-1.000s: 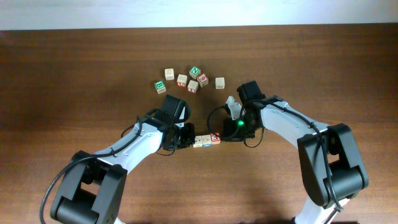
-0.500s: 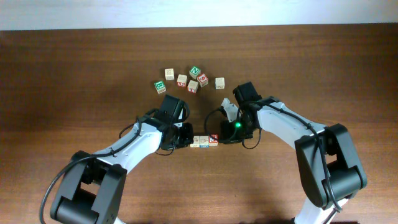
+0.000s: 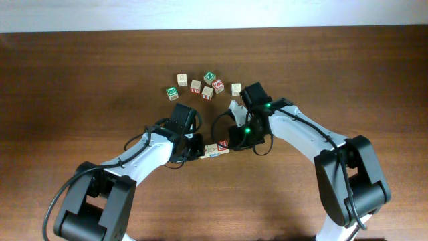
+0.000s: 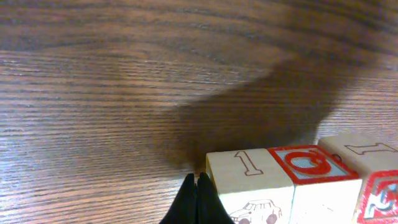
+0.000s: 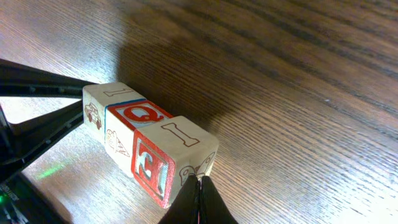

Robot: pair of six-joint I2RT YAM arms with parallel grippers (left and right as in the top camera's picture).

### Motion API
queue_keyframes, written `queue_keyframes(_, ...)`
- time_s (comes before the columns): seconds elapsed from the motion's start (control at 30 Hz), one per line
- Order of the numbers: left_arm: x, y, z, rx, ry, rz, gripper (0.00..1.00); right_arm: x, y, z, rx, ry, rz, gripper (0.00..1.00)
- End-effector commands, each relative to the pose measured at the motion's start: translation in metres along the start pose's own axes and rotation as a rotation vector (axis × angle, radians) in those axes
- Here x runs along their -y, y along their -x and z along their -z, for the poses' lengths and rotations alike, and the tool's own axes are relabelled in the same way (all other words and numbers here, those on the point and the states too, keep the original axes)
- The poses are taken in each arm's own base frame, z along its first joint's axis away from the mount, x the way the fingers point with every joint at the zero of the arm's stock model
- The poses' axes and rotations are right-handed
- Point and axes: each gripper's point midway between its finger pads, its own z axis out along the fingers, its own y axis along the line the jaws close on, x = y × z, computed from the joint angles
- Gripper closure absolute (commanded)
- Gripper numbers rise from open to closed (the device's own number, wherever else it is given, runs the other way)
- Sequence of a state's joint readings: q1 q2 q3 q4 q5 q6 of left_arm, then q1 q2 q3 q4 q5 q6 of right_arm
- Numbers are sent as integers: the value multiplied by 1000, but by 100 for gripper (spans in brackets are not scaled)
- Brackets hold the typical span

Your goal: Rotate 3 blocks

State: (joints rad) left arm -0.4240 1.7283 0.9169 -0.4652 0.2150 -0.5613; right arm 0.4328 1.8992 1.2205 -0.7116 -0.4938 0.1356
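Observation:
The 3 blocks [image 3: 215, 150] lie pressed together in a short row on the wooden table [image 3: 80, 80], between my two grippers. In the right wrist view the row runs from a cube with a car drawing [image 5: 99, 109], through a red Q cube [image 5: 142, 116], to an end cube with a red letter face [image 5: 177, 149]. My right gripper [image 5: 199, 185] is shut, and its tip presses that end cube's side. My left gripper [image 4: 198, 188] is shut too, its tip against the near corner of the car cube [image 4: 249, 183]. Overhead, the left gripper [image 3: 200, 154] and right gripper [image 3: 230, 143] flank the row.
Several other alphabet cubes [image 3: 200, 86] lie in a loose cluster behind the arms, among them green-letter ones [image 3: 172, 93] [image 3: 209, 77] and a pale one [image 3: 236, 88] beside the right arm's wrist.
The right gripper has swung left and away from the front edge. The row of blocks has slid left and turned, its right end now farther back. The left gripper has barely moved.

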Motion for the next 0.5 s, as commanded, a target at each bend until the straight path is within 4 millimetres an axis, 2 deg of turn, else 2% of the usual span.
queue_keyframes(0.0,27,-6,0,-38,-110,-41,100,-58,7,9,18,143,102,96)
queue_keyframes(0.2,27,-6,0,-38,-110,-41,100,-75,9,11,13,150,129,96)
queue_keyframes(0.47,27,-6,0,-36,-111,-42,100,-91,0,4,-13,158,144,96)
